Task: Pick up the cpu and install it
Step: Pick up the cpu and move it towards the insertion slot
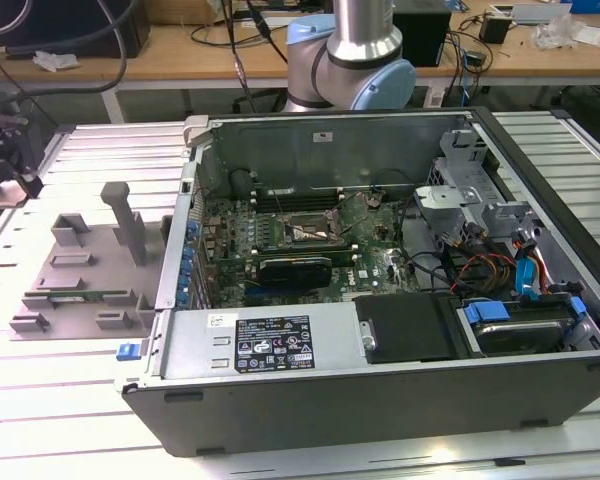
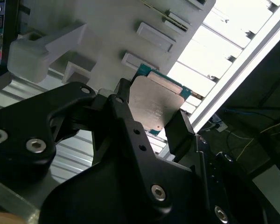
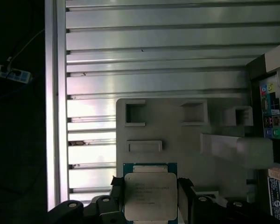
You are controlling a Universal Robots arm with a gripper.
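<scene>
A: Jaw state?
B: Clamped on the cpu (image 2: 156, 105) (image 3: 150, 196). The gripper (image 2: 151, 111) (image 3: 150, 187) has its fingers (image 2: 177, 131) pressed to two opposite edges, and the metal lid faces the camera in both wrist views.
A: Cpu position?
B: Over the grey fixture tray (image 3: 177, 135) (image 1: 80, 270), near one tray edge. It does not touch the tray.
A: Surroundings?
B: The open computer case (image 1: 380, 400) is just beside the tray, to the exterior view's right of it. The socket (image 1: 307, 232) inside is well apart from the tray.
</scene>
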